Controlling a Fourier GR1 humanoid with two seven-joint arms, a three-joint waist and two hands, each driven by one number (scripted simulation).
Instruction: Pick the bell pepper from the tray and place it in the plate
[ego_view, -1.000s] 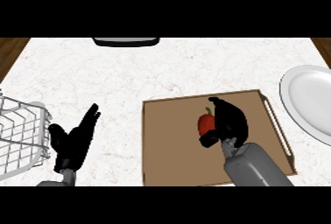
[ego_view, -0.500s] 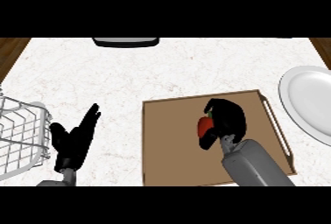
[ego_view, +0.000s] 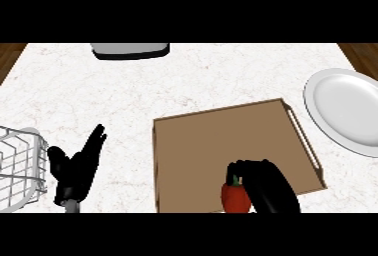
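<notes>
The right hand (ego_view: 269, 187) curls round the bell pepper (ego_view: 235, 199) at the near edge of the tray (ego_view: 214, 145) (left hand (ego_view: 74, 170) rests open, fingers up).

Right hand (ego_view: 267, 187) curls over bell pepper (ego_view: 233, 197) and hides its right side, both cut by lower edge along with tray (ego_view: 214, 145) near rim; plate (ego_view: 347, 107) clipped at right, wire basket (ego_view: 16, 150) at left, grey-black object (ego_view: 129, 50) at top unidentifiable.

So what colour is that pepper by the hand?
The bell pepper is red with a green stem, in the head view.
</notes>
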